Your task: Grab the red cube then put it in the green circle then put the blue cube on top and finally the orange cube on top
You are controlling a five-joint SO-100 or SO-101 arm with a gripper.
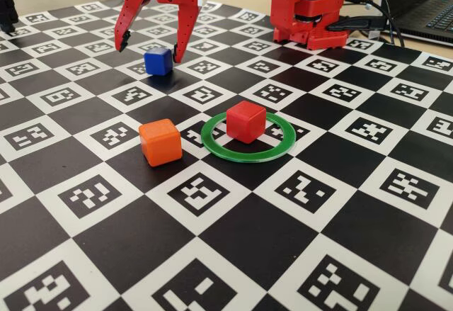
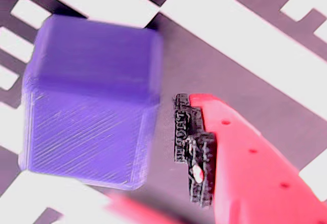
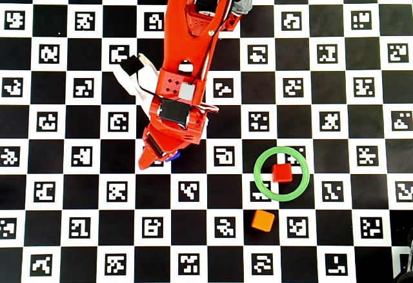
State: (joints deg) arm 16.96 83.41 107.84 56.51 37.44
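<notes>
The red cube (image 1: 246,120) already sits inside the green circle (image 1: 281,148). The gripper (image 1: 151,49), jaws wide, straddles the blue cube (image 1: 158,61) at far left, not yet gripped. The orange cube (image 1: 160,141) waits on the table just left of the ring.

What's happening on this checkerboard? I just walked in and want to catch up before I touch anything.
A red robot arm is stacking cubes. The red cube already sits inside the green circle. The gripper now hangs open over the blue cube, its fingers on either side of it, and nothing is gripped yet. The orange cube waits on the board just outside the ring, to its left in the fixed view, untouched.
</notes>
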